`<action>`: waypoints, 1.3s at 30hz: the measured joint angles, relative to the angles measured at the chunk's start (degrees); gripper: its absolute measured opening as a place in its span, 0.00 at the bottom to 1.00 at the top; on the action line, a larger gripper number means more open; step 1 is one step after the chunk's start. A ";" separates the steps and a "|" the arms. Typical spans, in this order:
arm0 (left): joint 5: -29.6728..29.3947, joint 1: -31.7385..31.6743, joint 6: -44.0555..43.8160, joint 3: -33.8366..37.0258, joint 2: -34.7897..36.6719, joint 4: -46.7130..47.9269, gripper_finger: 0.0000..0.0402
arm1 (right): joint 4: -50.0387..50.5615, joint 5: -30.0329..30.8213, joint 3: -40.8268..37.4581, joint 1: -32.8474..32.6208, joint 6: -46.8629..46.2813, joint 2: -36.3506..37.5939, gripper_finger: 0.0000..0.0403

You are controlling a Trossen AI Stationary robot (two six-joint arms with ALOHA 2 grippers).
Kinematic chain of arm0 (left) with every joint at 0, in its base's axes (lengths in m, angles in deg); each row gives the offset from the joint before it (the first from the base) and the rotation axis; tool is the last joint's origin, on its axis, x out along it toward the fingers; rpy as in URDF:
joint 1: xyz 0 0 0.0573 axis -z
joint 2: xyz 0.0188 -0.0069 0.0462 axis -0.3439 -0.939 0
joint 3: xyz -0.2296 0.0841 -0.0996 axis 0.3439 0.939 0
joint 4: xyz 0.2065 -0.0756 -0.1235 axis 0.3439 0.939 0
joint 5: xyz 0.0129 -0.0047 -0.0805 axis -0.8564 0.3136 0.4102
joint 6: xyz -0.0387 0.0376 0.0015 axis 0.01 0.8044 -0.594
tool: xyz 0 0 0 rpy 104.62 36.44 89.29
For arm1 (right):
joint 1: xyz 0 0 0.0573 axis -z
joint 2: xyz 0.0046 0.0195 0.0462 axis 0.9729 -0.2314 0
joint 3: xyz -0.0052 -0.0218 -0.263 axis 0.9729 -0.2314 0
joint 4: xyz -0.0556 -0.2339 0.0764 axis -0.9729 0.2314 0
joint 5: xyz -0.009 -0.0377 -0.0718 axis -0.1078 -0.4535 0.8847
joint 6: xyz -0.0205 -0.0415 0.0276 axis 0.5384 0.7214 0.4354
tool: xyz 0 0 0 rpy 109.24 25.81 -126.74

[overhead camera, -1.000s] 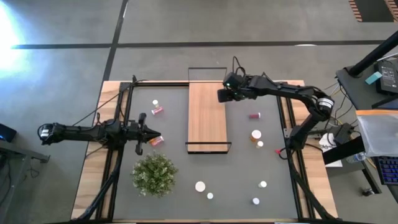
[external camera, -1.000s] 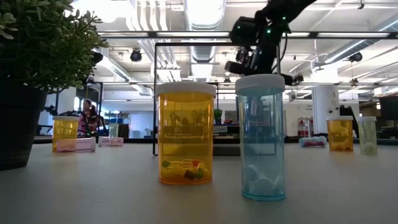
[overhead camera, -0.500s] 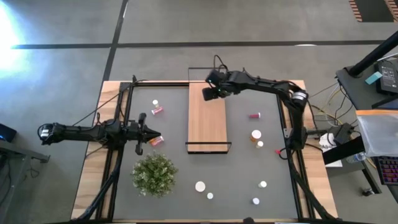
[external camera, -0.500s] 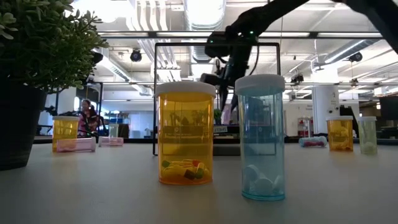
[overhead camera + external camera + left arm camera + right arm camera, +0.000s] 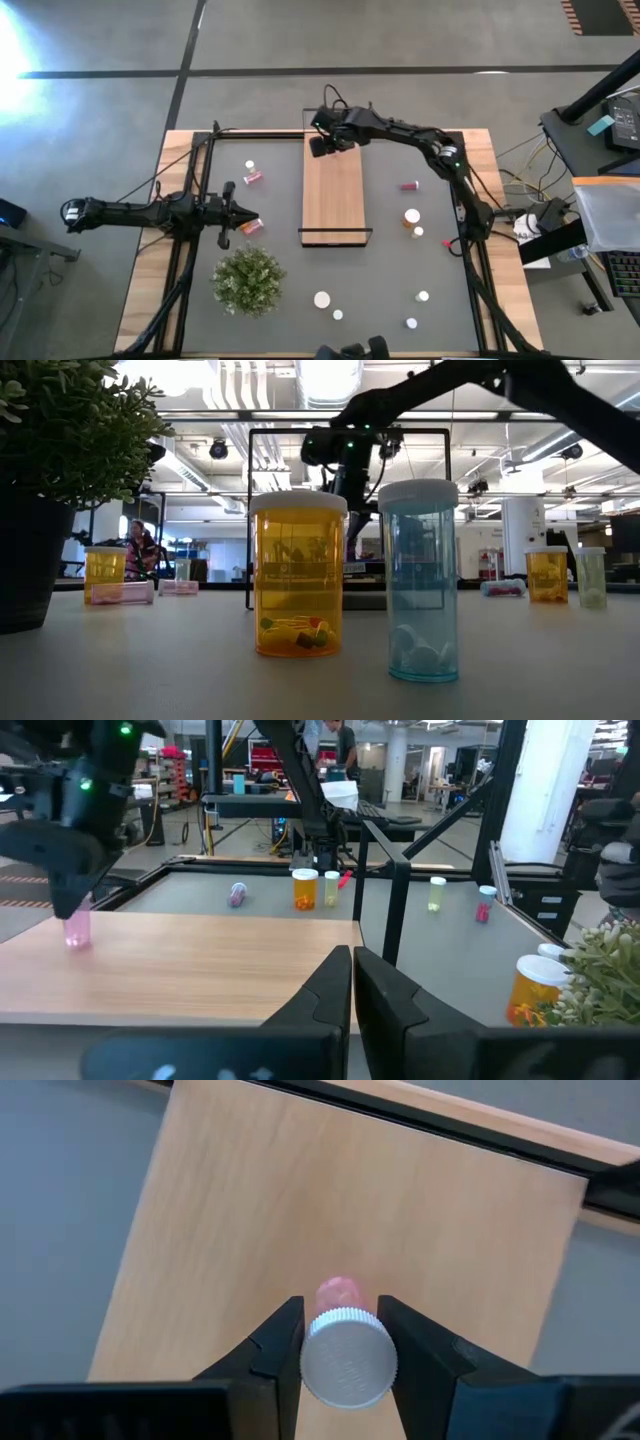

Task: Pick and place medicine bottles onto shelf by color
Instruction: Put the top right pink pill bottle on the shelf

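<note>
While right end effector clamps pink bottle over shelf | left end effector together

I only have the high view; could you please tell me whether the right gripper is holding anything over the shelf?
Observer: Yes, the right wrist view shows the right gripper with jaws shut on a small pink medicine bottle with a white ribbed cap.
Operator: Is it upright?
Observer: The left wrist view shows it upright, its base about at the long light-brown wooden shelf.
Operator: And the left gripper?
Observer: Jaws shut, holding nothing.
</note>
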 joint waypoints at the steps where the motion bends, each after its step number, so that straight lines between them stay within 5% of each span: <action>1: 0.00 0.01 0.00 0.00 0.01 0.00 0.00 | 1.15 0.08 1.75 0.02 -0.01 -1.01 0.28; 14: -0.01 0.01 0.00 0.00 0.00 0.00 0.00 | 8.29 0.35 14.46 1.97 -0.01 -8.27 0.28; 39: 0.00 -0.01 0.00 0.00 -0.01 0.00 0.00 | 7.28 -1.46 14.87 3.60 -0.69 -8.63 0.29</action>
